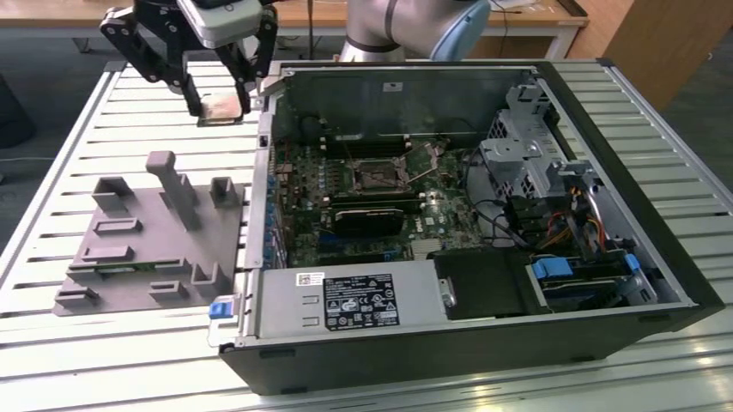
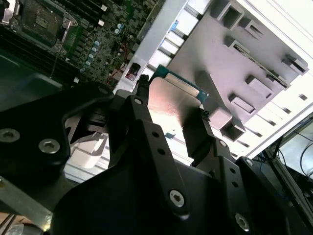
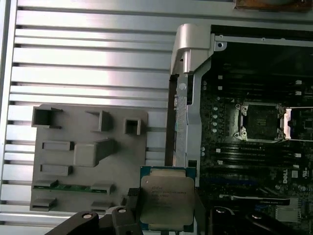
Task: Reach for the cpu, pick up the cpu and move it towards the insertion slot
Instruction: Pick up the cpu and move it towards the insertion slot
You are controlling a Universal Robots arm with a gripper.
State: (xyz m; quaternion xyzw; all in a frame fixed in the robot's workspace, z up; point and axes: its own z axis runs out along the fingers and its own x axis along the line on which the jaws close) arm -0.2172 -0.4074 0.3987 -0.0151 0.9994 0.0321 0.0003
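The cpu [image 1: 220, 106] is a thin square chip with a shiny metal top, hanging above the slatted table just off the open computer case's left wall in the exterior view. My gripper [image 1: 220, 108] is shut on the cpu, one black finger on each side. In both wrist views the cpu [image 2: 173, 100] [image 3: 166, 198] sits between the fingers [image 2: 146, 127], and its green edge shows. The insertion slot [image 1: 376, 174] [image 3: 259, 122] [image 2: 41, 19] is a dark square socket with a silvery frame on the motherboard, some way from the chip.
A grey fixture plate [image 1: 149, 249] [image 3: 88, 156] with upright blocks lies on the slatted table [image 1: 69, 154], left of the case [image 1: 458, 360]. Inside the case are a long black card [image 1: 364, 219], a power supply [image 1: 343, 300] and drive cages [image 1: 527, 163] with cables.
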